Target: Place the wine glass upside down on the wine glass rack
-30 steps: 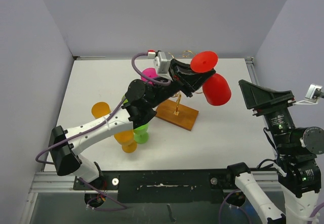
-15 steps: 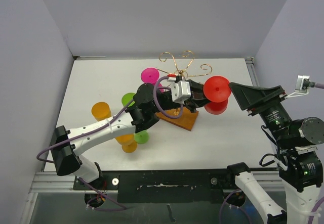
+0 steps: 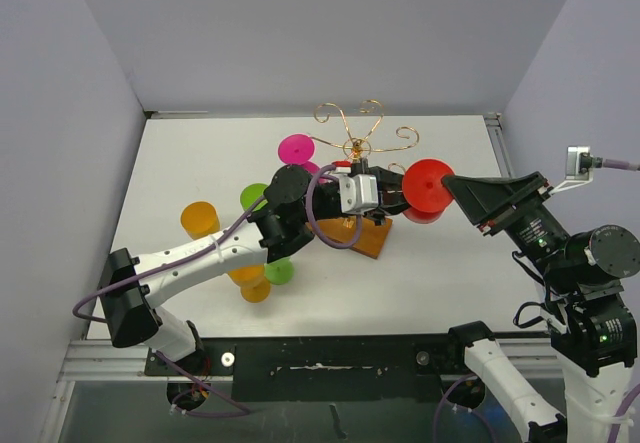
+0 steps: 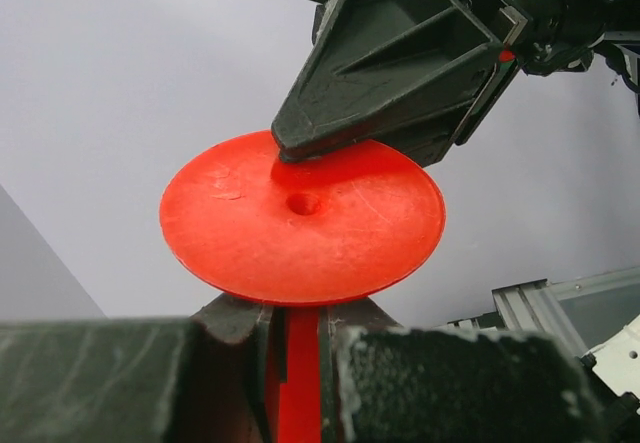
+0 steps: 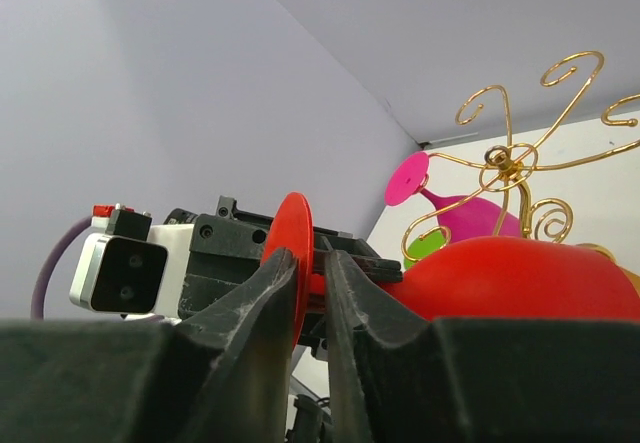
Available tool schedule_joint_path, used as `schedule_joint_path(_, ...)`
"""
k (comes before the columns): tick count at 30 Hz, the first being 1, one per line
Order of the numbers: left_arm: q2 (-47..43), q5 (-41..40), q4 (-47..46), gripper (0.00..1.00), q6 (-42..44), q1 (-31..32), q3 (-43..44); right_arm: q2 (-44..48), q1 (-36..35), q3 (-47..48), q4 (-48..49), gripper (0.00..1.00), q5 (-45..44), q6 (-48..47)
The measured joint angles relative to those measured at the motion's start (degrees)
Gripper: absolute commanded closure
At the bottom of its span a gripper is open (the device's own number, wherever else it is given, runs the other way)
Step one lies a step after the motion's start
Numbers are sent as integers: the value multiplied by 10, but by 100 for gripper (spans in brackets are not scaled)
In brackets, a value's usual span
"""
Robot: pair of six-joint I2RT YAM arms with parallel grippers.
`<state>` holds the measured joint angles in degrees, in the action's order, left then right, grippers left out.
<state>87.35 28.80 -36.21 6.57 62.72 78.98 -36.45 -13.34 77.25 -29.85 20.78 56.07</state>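
A red wine glass (image 3: 428,185) hangs in the air just right of the wine glass rack (image 3: 358,148), a gold wire stand on a brown wooden base (image 3: 362,237). My left gripper (image 3: 392,198) is shut on the glass's stem (image 4: 298,363), just under the round foot (image 4: 300,218). My right gripper (image 5: 310,258) reaches in from the right (image 3: 447,181), and its two fingers pinch the edge of that foot (image 5: 290,223). The red bowl (image 5: 500,278) points down toward the table.
A magenta glass (image 3: 296,149) stands left of the rack. Green (image 3: 279,271) and orange (image 3: 199,218) glasses cluster on the white table's (image 3: 450,273) left half, under the left arm. Grey walls enclose the table on three sides.
The left arm brought the red glass down from above the rack to its right side. The right gripper moved in leftward and closed on the glass's foot.
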Motion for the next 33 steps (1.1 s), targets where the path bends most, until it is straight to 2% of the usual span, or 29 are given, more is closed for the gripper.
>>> schedule_joint_path(3,0,4,3,100,2,-1,0,1,-2,-3,9,98,8,12)
schedule_joint_path(8,0,3,-3,70,0,-3,-2,9,-2,-20,28,100,9,45)
schedule_joint_path(11,-7,0,-10,57,-15,-2,-11,11,-2,-23,29,100,7,55)
schedule_joint_path(13,-15,-2,-13,52,-24,-2,-18,11,-2,-23,29,100,1,62)
schedule_joint_path(19,-41,-29,-15,42,-42,-1,-28,11,-2,-23,35,100,-19,80)
schedule_joint_path(22,-56,-67,-12,41,-50,-1,-40,10,-2,-23,37,100,-34,83)
schedule_joint_path(28,-115,-225,40,41,-92,0,-66,9,-2,-22,31,100,-98,84)
schedule_joint_path(33,-220,-339,99,40,-112,0,-119,6,-2,-11,17,100,-184,69)
